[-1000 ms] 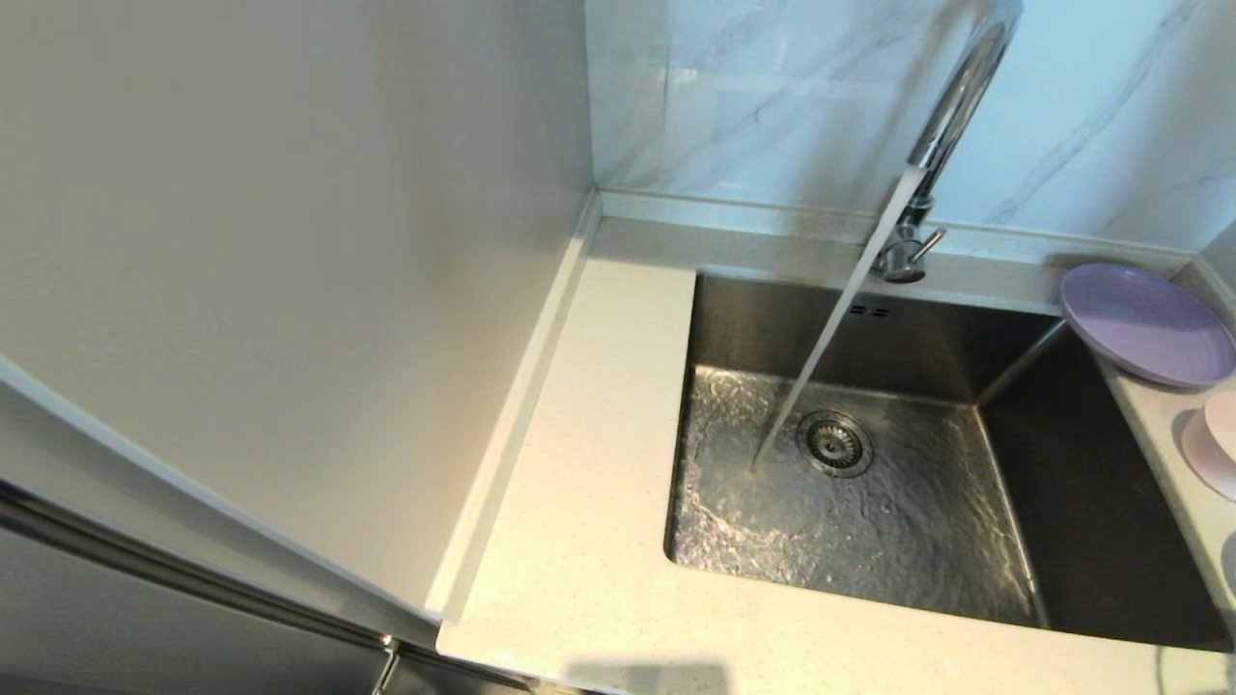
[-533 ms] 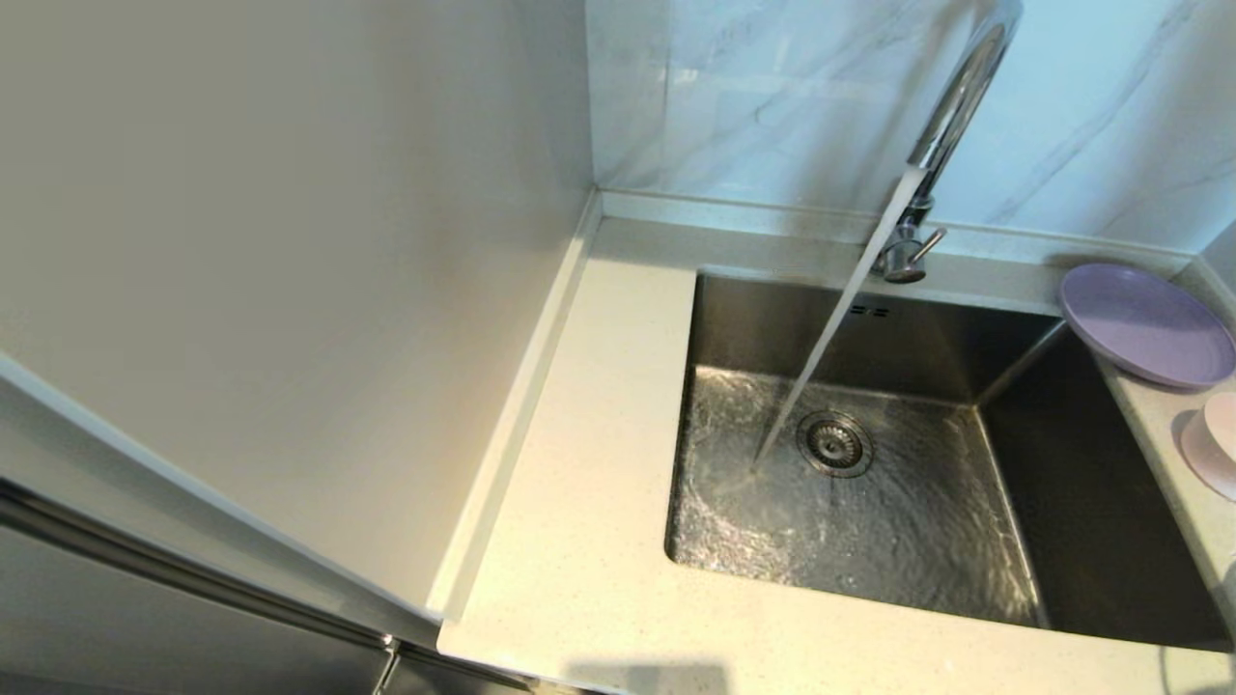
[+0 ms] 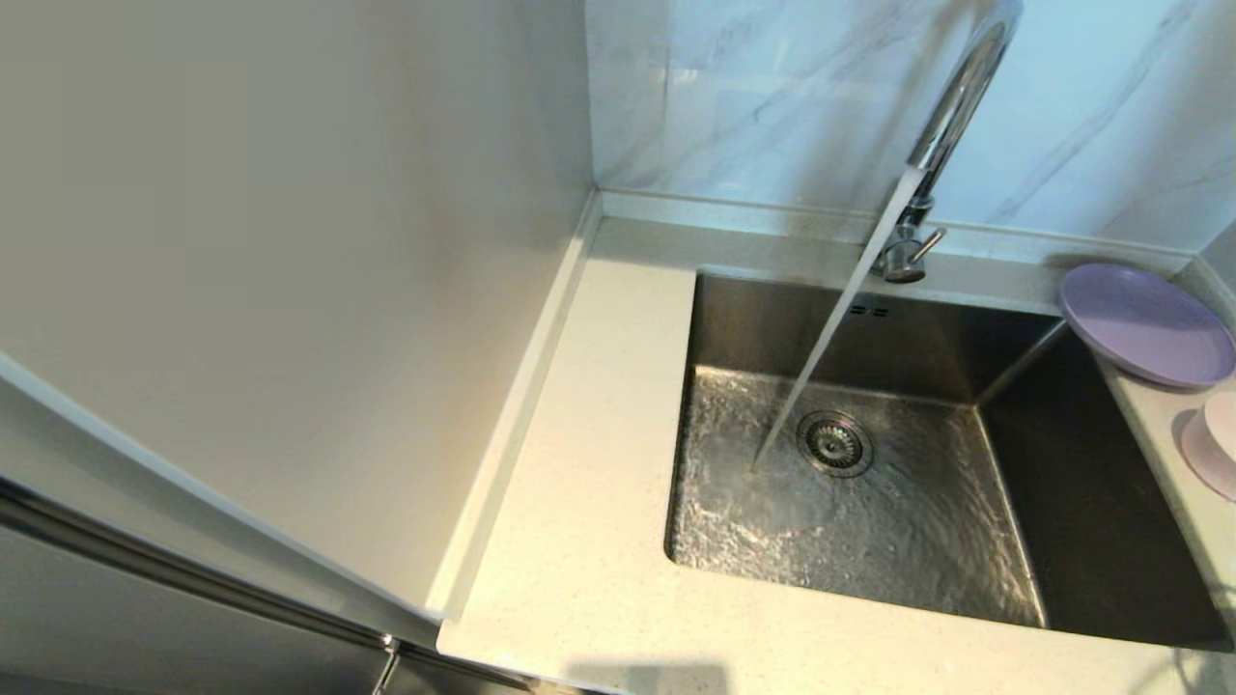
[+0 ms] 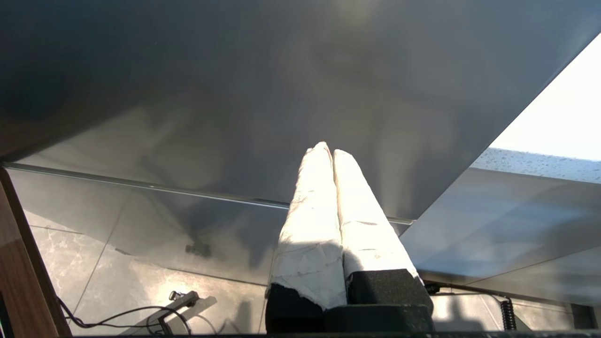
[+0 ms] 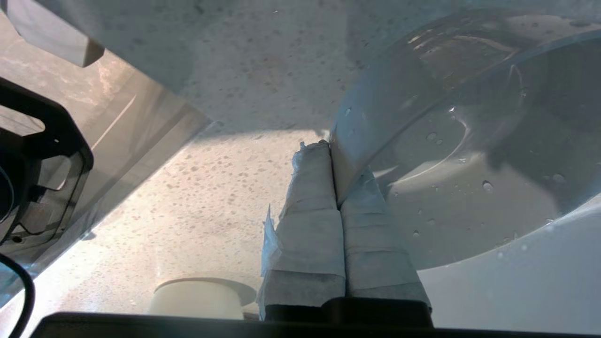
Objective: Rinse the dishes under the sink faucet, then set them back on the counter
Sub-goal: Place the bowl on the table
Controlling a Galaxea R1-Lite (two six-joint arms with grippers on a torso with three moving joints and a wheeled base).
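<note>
Water runs from the chrome faucet (image 3: 951,106) into the steel sink (image 3: 1091,502), hitting the floor beside the drain strainer (image 3: 834,443). A lavender plate (image 3: 1146,324) and a pale pink cup (image 3: 1213,442) sit on the counter (image 3: 589,541) to the right of the basin. Neither gripper shows in the head view. In the right wrist view my right gripper (image 5: 331,151) is shut on the rim of a wet white bowl (image 5: 469,188), held over speckled counter (image 5: 211,188). My left gripper (image 4: 328,149) is shut with nothing in it, parked low beside a grey cabinet front.
A pale wall panel (image 3: 290,241) borders the counter on the left and a marble backsplash (image 3: 772,97) runs behind the faucet. A pale round object (image 5: 202,295) stands on the counter near the right gripper. A black frame part (image 5: 42,164) is close by.
The faint shadow at the head view's lower right edge has slid toward the front. Plate, cup and water stream have stayed as they were.
</note>
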